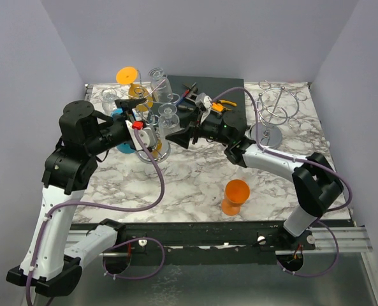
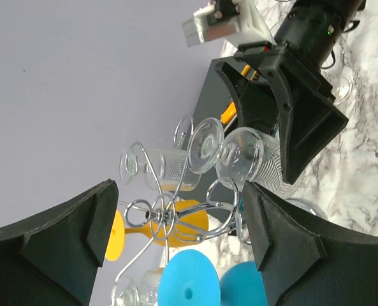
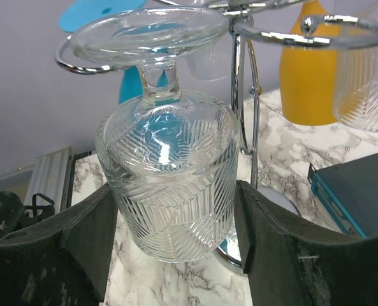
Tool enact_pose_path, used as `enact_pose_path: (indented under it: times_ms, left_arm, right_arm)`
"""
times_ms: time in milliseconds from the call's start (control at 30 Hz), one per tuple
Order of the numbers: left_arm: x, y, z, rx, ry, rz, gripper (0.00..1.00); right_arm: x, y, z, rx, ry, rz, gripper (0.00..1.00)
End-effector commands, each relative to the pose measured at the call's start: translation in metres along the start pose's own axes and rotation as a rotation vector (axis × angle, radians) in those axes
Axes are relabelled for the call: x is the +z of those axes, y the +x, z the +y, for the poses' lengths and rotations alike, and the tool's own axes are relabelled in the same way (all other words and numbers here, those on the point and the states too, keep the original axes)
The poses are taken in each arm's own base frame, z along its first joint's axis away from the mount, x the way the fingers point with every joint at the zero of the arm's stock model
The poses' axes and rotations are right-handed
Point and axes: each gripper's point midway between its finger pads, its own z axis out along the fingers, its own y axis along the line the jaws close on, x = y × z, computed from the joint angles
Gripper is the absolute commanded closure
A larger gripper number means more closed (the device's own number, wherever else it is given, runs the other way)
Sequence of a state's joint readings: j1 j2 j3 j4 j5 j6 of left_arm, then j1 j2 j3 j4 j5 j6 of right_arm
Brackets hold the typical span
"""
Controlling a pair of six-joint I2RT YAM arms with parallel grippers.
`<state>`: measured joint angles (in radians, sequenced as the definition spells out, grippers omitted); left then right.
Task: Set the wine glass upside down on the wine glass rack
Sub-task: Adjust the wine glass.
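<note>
Right gripper (image 3: pixel 173 207) clamps the bowl of the clear cut-glass wine glass (image 3: pixel 169 185), inverted, foot over a ring of the chrome wire rack (image 3: pixel 278 38). Left gripper (image 2: pixel 179 191) gapes empty, facing that rack. Overhead, glass sits between both grippers.

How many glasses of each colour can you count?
Clear glasses: 3
Orange glasses: 2
Blue glass: 1
Total: 6
</note>
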<state>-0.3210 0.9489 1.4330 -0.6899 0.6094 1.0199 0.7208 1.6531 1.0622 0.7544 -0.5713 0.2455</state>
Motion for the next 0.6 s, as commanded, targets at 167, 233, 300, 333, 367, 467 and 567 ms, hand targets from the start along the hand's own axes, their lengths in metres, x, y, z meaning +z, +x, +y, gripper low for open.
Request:
enact_pose_path:
  times_ms: [167,233,300,333,367,467,567]
  left_arm:
    - [-0.014,-0.003,0.017,-0.221,-0.119,0.053,0.14]
    - [-0.015,0.001,0.021,-0.251,-0.15,0.074,0.14]
    - [-0.015,0.005,0.023,-0.271,-0.167,0.093,0.14]
    - [-0.016,0.006,0.023,-0.272,-0.171,0.096,0.15]
    - [-0.016,0.007,0.023,-0.273,-0.173,0.1,0.15]
    - [-0.015,0.01,0.021,-0.286,-0.174,0.107,0.15]
    - [-0.015,0.014,0.019,-0.298,-0.178,0.121,0.15]
  right_arm:
    - [0.016,-0.023,-0.009,-0.024,0.011,-0.098,0.87]
    - [0.019,-0.024,-0.01,-0.012,0.009,-0.11,0.87]
    - [0.021,-0.026,-0.012,-0.004,0.012,-0.121,0.87]
    - [0.023,-0.027,-0.012,0.001,0.011,-0.125,0.87]
    - [0.023,-0.027,-0.013,0.004,0.012,-0.133,0.87]
    - [0.027,-0.028,-0.011,0.014,0.004,-0.144,0.87]
    - [0.034,-0.024,-0.009,0.015,0.0,-0.135,0.88]
